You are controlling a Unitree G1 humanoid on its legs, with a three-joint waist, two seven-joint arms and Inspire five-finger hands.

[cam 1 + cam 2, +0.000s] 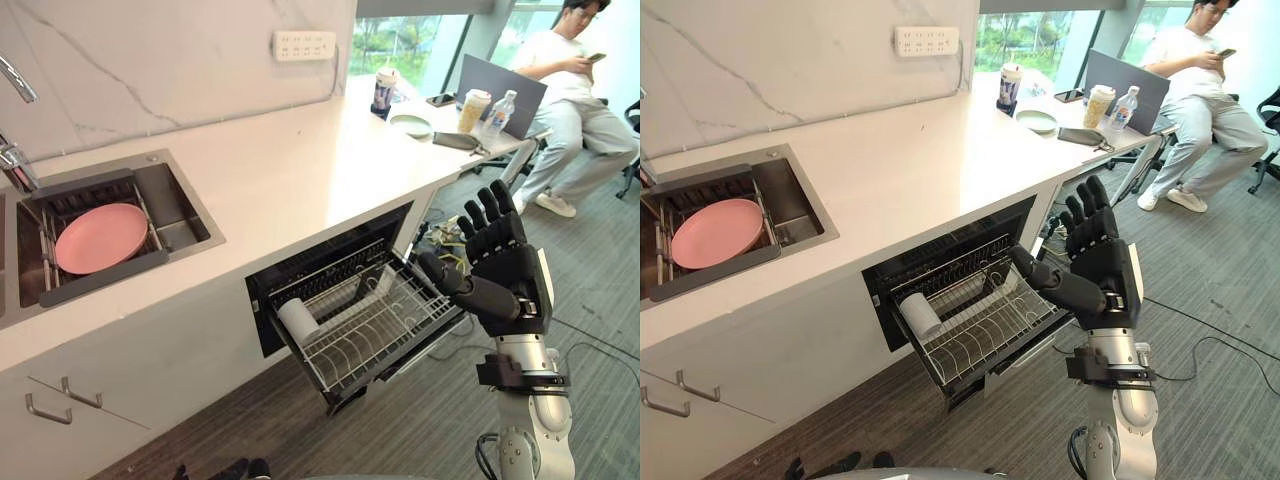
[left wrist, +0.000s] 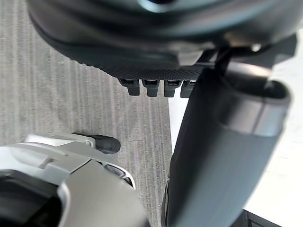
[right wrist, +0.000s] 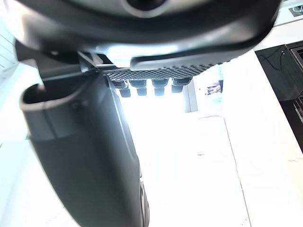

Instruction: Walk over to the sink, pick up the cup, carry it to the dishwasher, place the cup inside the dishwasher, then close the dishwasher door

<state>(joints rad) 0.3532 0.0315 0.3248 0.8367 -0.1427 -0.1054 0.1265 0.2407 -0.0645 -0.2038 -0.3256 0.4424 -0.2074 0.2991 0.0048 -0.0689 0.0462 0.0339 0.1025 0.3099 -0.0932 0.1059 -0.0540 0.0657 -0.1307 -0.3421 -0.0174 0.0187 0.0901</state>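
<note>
The white cup [image 1: 297, 321] lies on its side at the left end of the wire rack [image 1: 385, 335] of the dishwasher [image 1: 330, 262], whose door is pulled open under the counter. My right hand [image 1: 505, 262] is raised just to the right of the rack, open, fingers straight and pointing up, thumb reaching toward the rack's right edge, holding nothing. In the right wrist view the same hand [image 3: 142, 38] is bare. My left hand [image 2: 142, 47] hangs over grey floor in the left wrist view, relaxed and holding nothing.
The sink [image 1: 185, 215] at the left holds a pink plate [image 1: 100, 238] in a dark rack. The white counter [image 1: 290, 170] carries cups, a bottle, a small plate and a laptop [image 1: 500, 85] at its far end. A person [image 1: 570, 90] sits beyond it.
</note>
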